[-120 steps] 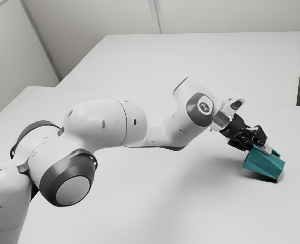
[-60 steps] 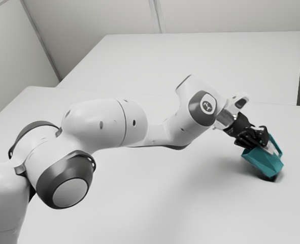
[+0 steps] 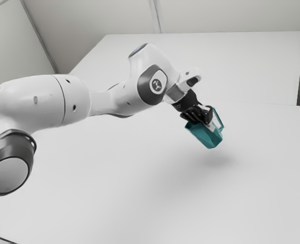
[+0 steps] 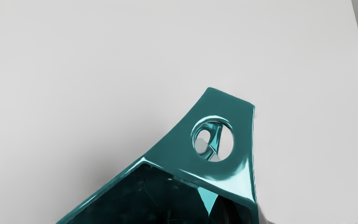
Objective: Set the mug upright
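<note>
Since the black gripper (image 3: pixel 210 124) covers part of the mug (image 3: pixel 204 136) in the exterior view, you don't get a clean look at the grip — one pale fingertip peeks out by the handle (image 4: pixel 222 104), and the other finger is hidden. Looks closed on the mug to me, with the mug hanging off it, but how wide the fingers stand I honestly can't tell. The wrist view cuts off part of the mug's body, and its inside (image 4: pixel 120 199) is so dark that not much can be made out. In the exterior view the arm (image 3: pixel 35 101) runs out of frame on the left.

As for how it's sitting: the mug is tilted, long axis slanting from upper left to lower right of the exterior frame. Mouth faces up and left toward the gripper, base points down and right, handle's on the upper-right side. It's right of center, up in the air — its soft shadow (image 3: pixel 215 159) lies on the white table (image 3: pixel 139 188) below, apart from it.
</note>
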Robot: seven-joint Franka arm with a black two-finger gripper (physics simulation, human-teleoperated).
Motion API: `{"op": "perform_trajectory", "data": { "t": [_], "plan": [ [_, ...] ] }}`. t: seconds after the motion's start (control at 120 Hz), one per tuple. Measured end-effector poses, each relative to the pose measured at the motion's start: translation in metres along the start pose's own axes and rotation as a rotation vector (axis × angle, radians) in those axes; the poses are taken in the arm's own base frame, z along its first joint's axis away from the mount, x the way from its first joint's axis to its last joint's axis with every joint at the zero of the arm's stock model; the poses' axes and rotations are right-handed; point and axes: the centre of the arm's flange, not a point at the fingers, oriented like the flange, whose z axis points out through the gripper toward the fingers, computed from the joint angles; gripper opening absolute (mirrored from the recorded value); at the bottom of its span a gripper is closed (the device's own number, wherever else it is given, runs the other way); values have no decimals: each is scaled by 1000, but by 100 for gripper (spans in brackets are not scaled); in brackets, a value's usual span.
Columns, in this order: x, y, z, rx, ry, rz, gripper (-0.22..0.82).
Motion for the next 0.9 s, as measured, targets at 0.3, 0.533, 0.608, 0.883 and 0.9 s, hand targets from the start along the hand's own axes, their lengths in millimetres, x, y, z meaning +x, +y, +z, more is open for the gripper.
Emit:
{"op": "perform_trajectory", "data": {
  "t": [0.3,0.533,0.608,0.883,0.9],
  "plan": [
    [-12,-93,-57,264,-7,1,-18],
    [-20,-169,-88,391,-24,-83,-18],
    [-22,-186,-90,425,-39,-97,-18],
    [-43,-207,-76,556,-170,-95,-18],
    [-44,-207,-73,561,-179,-96,-18]
  ]
}}
